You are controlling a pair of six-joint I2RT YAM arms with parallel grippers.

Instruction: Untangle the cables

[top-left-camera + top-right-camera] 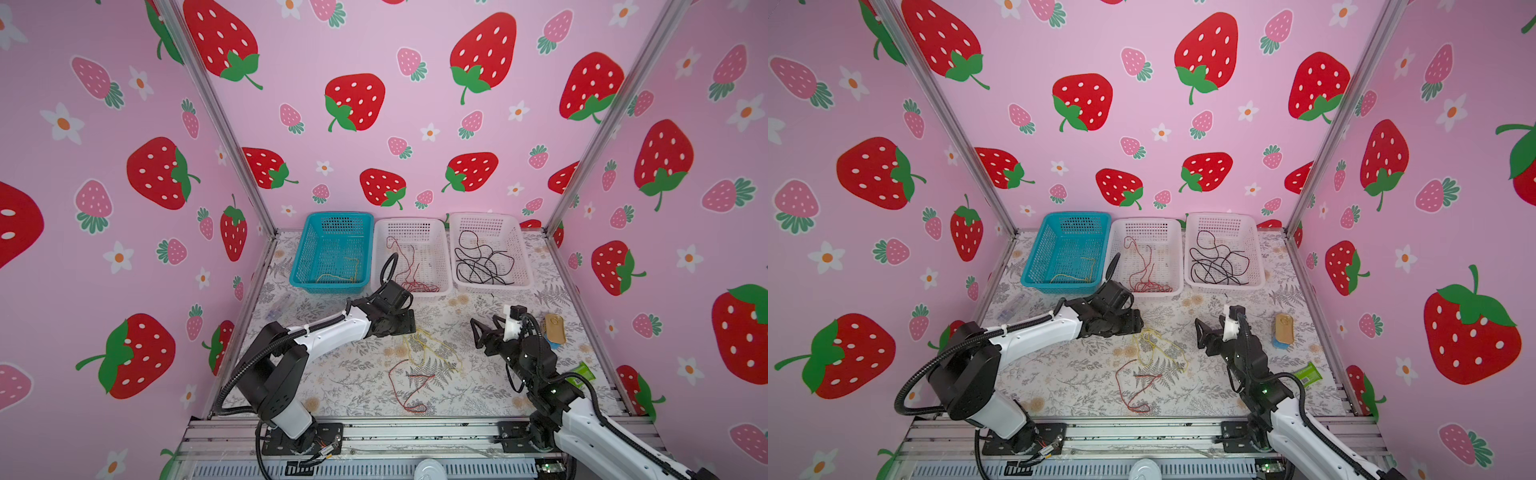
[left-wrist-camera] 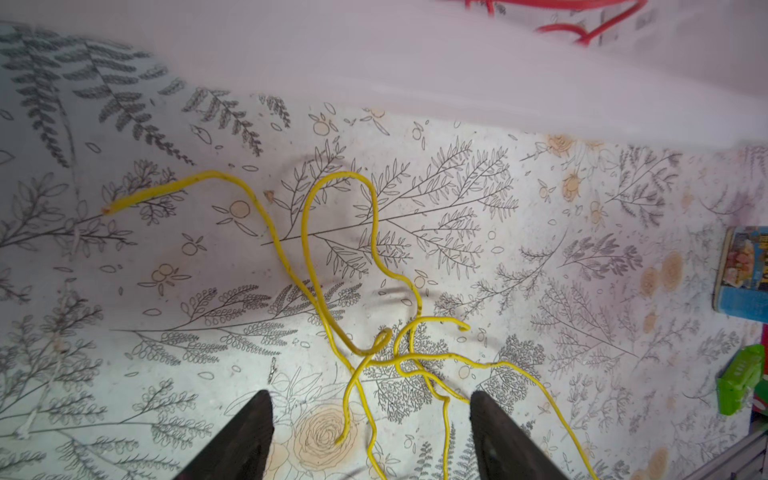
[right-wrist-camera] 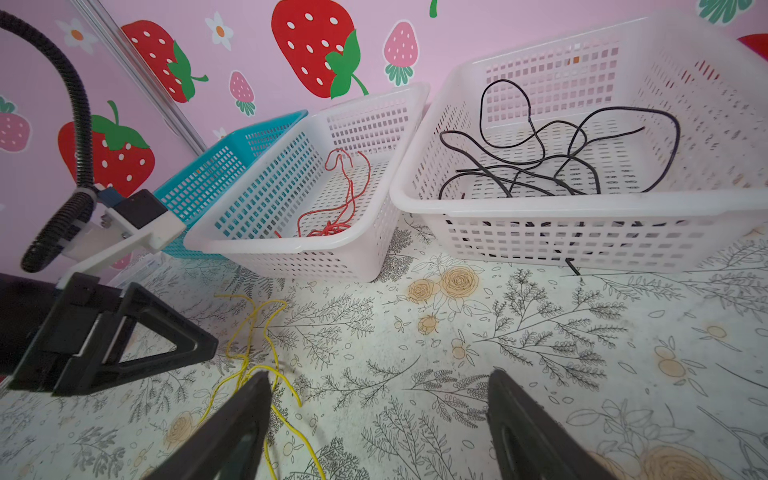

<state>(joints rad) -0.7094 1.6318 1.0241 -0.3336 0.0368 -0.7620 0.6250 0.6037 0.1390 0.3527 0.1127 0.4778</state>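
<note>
The left pincer (image 2: pixel 370 395) is seen spread wide over the yellow cables (image 2: pixel 305 232) at lower centre; the right pincer (image 3: pixel 379 374) is likewise spread, nothing gripped.

Two tabletop arms, the left arm (image 1: pixel 328 336) and the right arm (image 1: pixel 590 432), wear glossy white shells between matte black joints. Each is trailed by a ribbed black hose (image 1: pixel 249 361), the left one cinched with a white tie (image 1: pixel 306 331). Black base plates (image 1: pixel 334 432) are fixed with screws, and red and orange wires (image 1: pixel 322 449) show at the left base. A green light (image 1: pixel 1264 391) glows on the right arm. The right gripper (image 1: pixel 483 322) has hollow triangular black fingers (image 1: pixel 478 334) and a white camera bracket (image 1: pixel 513 328).
</note>
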